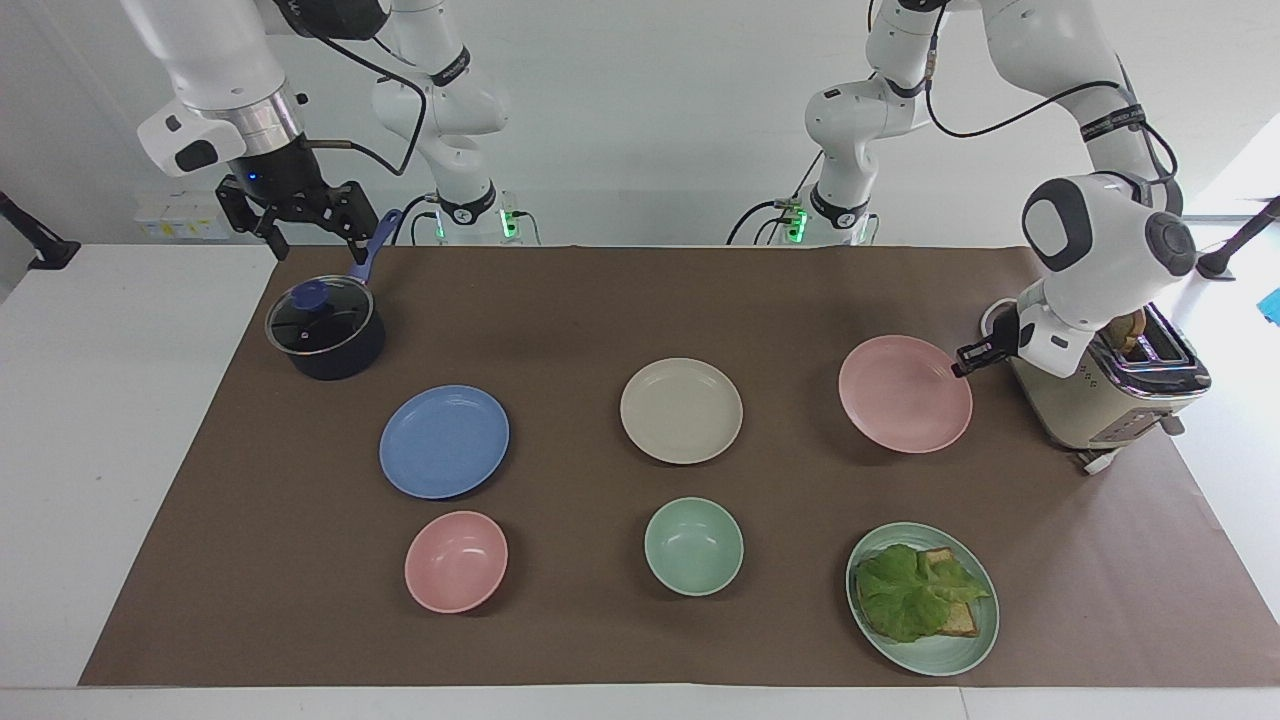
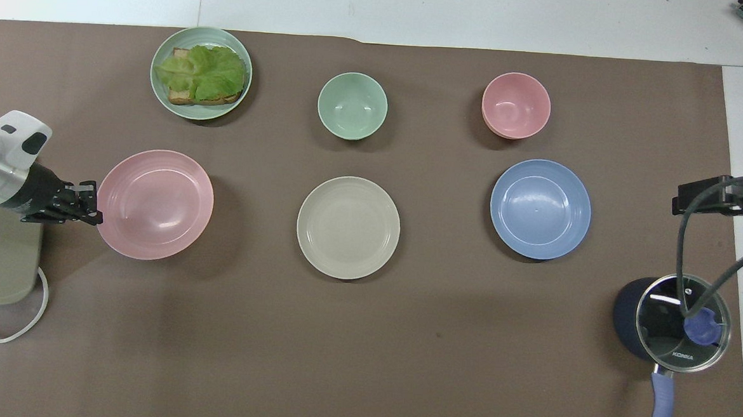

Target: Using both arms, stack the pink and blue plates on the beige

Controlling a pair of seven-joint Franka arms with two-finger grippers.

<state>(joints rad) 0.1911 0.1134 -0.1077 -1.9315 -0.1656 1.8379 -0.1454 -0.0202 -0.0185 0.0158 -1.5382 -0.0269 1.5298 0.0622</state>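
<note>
The pink plate hangs tilted a little above the brown mat, toward the left arm's end of the table. My left gripper is shut on the plate's rim on the toaster's side. The beige plate lies flat at the mat's middle. The blue plate lies flat beside it, toward the right arm's end. My right gripper waits open, raised beside the dark pot, holding nothing.
A dark pot with a glass lid stands near the right arm. A cream toaster stands beside the pink plate. Farther from the robots are a pink bowl, a green bowl and a green plate with toast and lettuce.
</note>
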